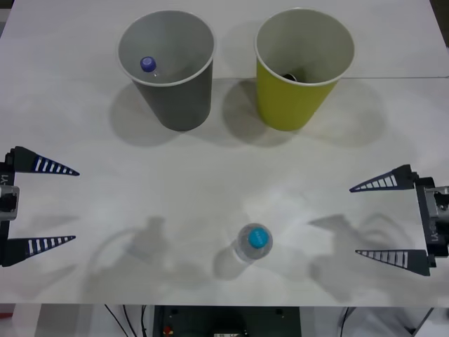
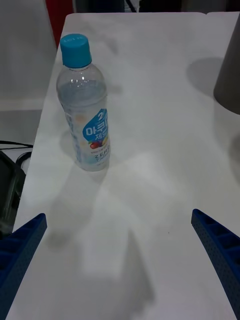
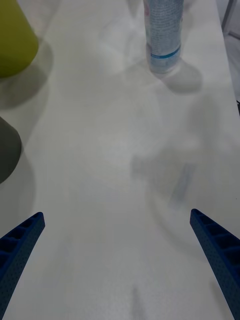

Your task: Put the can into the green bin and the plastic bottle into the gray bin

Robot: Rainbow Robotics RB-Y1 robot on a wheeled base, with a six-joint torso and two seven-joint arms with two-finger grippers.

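Jaws spread wide on both sides, clamped on nothing. Left gripper (image 1: 42, 205) parked at the table's left edge, fingers pointing inward, well apart from everything. Farther back on the left, the gray bin (image 1: 167, 67) upright, already holding a bottle with a purple-blue cap (image 1: 148, 64) against its inner wall. Beside it to the right, the green bin (image 1: 303, 65) upright too, with something dark at its bottom (image 1: 291, 75), probably the can, though too hidden to be sure. Near the front edge, slightly right of centre, the plastic bottle (image 1: 253, 242) standing upright with its cyan cap (image 2: 75, 49) on, untouched. Right gripper (image 1: 389, 220) at the right edge, level with the bottle and facing it.

Step in hand, by the look of it: fetching this bottle for the gray bin. Best taken with the right gripper, approaching level, closing around the labelled body below the shoulder. Gentle squeeze only; thin clear plastic likely to buckle or tip. Then lift clear above the gray rim before letting go.
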